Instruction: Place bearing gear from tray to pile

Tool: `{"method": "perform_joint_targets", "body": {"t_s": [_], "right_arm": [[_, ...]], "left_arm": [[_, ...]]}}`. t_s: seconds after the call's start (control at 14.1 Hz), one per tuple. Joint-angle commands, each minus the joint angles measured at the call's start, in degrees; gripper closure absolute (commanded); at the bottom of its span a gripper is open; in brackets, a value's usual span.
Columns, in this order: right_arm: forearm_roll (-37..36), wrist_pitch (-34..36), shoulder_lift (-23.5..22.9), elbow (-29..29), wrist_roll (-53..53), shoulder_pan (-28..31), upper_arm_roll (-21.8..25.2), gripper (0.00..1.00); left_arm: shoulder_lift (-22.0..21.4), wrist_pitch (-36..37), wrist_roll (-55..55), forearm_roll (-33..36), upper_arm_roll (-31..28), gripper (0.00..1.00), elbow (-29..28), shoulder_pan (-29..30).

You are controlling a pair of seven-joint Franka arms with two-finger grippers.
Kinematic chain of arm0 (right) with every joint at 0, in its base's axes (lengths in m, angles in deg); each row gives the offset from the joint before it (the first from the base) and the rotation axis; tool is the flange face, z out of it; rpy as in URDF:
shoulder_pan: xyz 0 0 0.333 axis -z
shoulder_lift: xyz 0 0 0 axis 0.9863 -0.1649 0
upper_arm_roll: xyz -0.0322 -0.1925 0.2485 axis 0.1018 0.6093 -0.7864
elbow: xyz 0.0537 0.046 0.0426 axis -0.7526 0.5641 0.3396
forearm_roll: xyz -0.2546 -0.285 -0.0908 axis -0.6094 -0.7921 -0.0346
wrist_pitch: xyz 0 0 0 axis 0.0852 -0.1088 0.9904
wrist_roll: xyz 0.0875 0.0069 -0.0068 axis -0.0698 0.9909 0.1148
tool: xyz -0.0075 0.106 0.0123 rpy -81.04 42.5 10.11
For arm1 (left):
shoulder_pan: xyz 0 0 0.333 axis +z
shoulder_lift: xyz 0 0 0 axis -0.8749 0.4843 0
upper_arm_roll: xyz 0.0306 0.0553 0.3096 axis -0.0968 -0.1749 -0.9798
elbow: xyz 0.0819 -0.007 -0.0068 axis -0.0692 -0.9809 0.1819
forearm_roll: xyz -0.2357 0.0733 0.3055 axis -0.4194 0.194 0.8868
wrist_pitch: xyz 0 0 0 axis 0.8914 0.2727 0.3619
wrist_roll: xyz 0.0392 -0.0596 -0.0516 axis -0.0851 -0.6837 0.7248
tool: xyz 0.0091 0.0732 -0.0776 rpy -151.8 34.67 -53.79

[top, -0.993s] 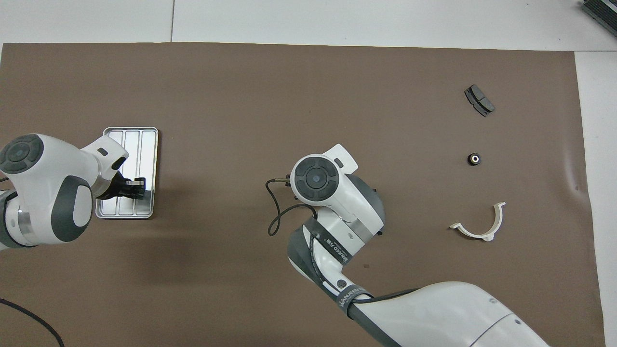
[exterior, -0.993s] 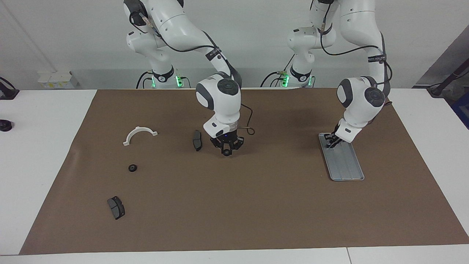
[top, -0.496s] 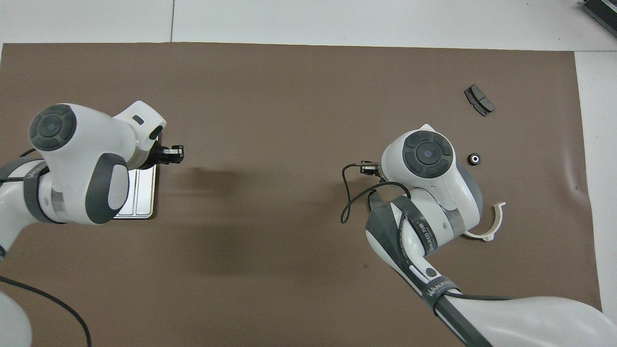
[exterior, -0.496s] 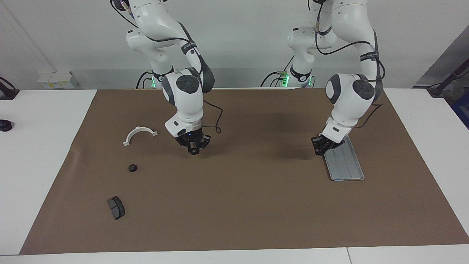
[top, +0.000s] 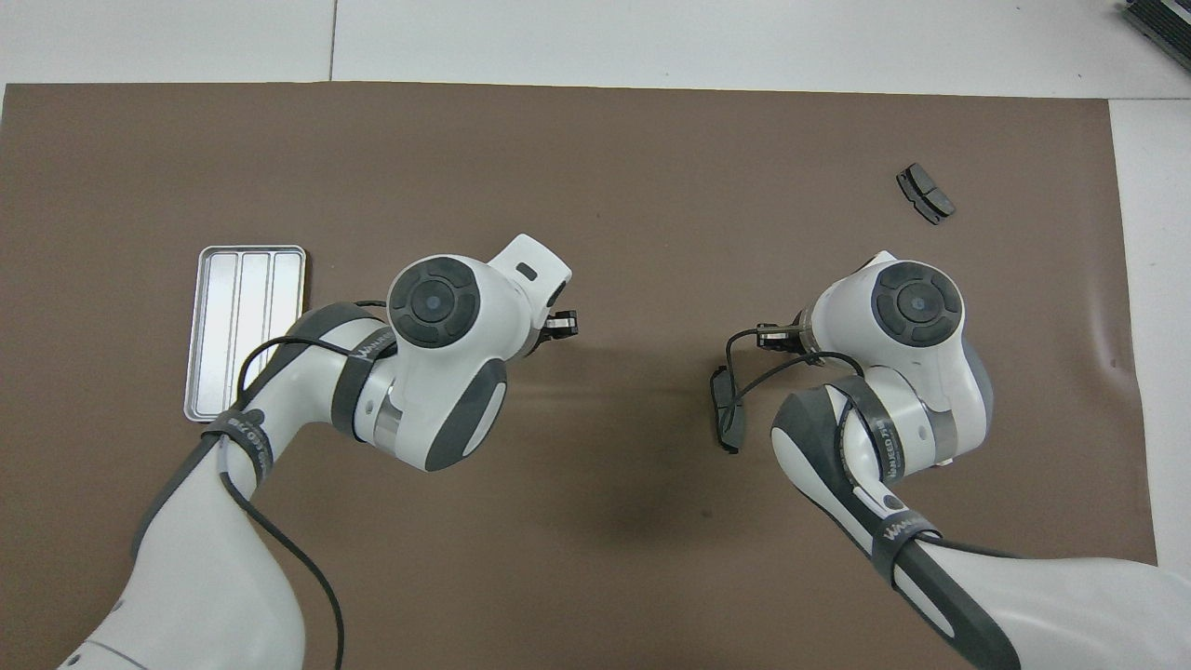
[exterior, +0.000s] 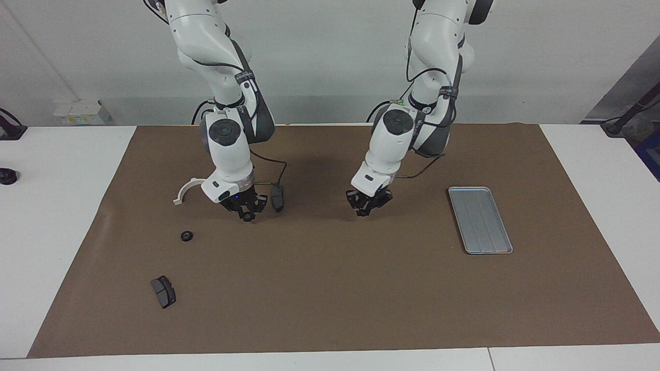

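The silver-grey tray lies toward the left arm's end of the mat and nothing shows in it; it also shows in the overhead view. My right gripper hangs low over the mat, shut on a small black round bearing gear, between the white half-ring bracket and a dark brake pad. A second bearing gear lies on the mat in the pile. A second brake pad lies farther from the robots. My left gripper hangs over the middle of the mat.
The brown mat covers most of the white table. In the overhead view the right arm hides the bracket and the loose gear; the brake pads show. A small black object sits on the table edge.
My right gripper carried the black round part from the mat's middle toward the bracket. My left gripper rose from the tray and swung to the mat's middle.
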Motion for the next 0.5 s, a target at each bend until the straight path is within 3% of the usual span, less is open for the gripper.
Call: {"method": "perform_joint_targets", "body": {"t_s": [0.0,0.07,0.14,0.21,0.35,0.43], "right_arm": [[1.24,-1.27,2.21,2.25,-2.51,1.57,-0.69,0.23],[1.24,-1.27,2.21,1.99,-2.25,1.49,-0.69,0.00],[1.24,-1.18,2.56,1.55,-1.99,1.49,-0.69,0.00],[1.24,-0.66,3.17,0.85,-1.90,1.49,-0.69,0.00],[1.24,-0.22,3.97,-0.46,-1.81,1.31,-0.69,0.00],[1.24,0.57,4.14,-1.52,-1.81,1.05,-0.69,0.00]], "left_arm": [[1.55,-3.86,0.31,0.16,-1.12,0.89,-0.17,-3.54],[1.56,-5.62,0.23,0.16,-1.03,0.66,-0.88,-4.34],[1.56,-6.24,0.22,0.16,-1.12,0.31,-0.71,-4.78],[1.64,-6.25,0.22,0.16,-1.12,0.04,-0.27,-4.35],[1.03,-5.47,-0.04,0.07,-1.91,0.00,0.43,-2.34],[-0.02,-4.76,-0.56,0.16,-1.91,0.00,0.70,1.42]]}}
